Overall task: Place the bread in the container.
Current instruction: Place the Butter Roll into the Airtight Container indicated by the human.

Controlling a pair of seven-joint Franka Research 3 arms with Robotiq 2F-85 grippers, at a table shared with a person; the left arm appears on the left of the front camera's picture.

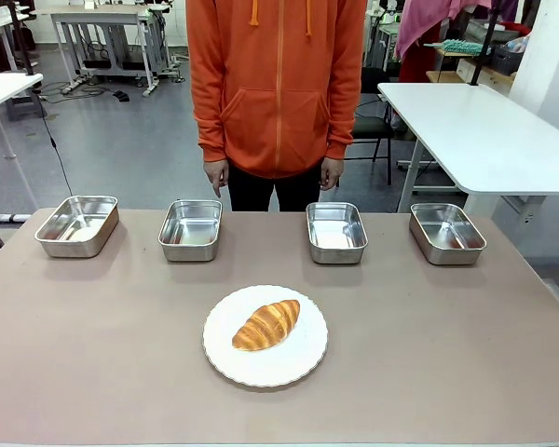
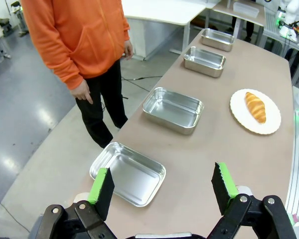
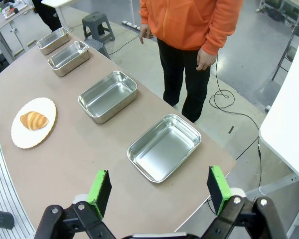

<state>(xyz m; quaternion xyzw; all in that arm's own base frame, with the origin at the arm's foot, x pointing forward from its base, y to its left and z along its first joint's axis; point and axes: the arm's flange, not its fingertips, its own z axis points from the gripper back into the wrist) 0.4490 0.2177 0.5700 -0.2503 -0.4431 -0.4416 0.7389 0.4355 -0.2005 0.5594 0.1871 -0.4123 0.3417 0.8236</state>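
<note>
The bread (image 1: 266,325), a golden croissant, lies on a round white plate (image 1: 281,369) at the table's front middle. It also lies on the plate in the left wrist view (image 2: 255,106) and the right wrist view (image 3: 34,120). Several look-alike steel trays stand empty in a row near the far edge; which one is the container I cannot tell. My left gripper (image 2: 162,172) hangs open, high above the leftmost tray (image 2: 129,174). My right gripper (image 3: 158,173) hangs open above the rightmost tray (image 3: 164,148). Both are far from the bread and hold nothing.
A person in an orange hoodie (image 1: 276,84) stands at the far edge, behind the two middle trays (image 1: 190,230) (image 1: 336,232), hands down at the sides. A white table (image 1: 484,130) stands off to the back right. Bare tabletop surrounds the plate.
</note>
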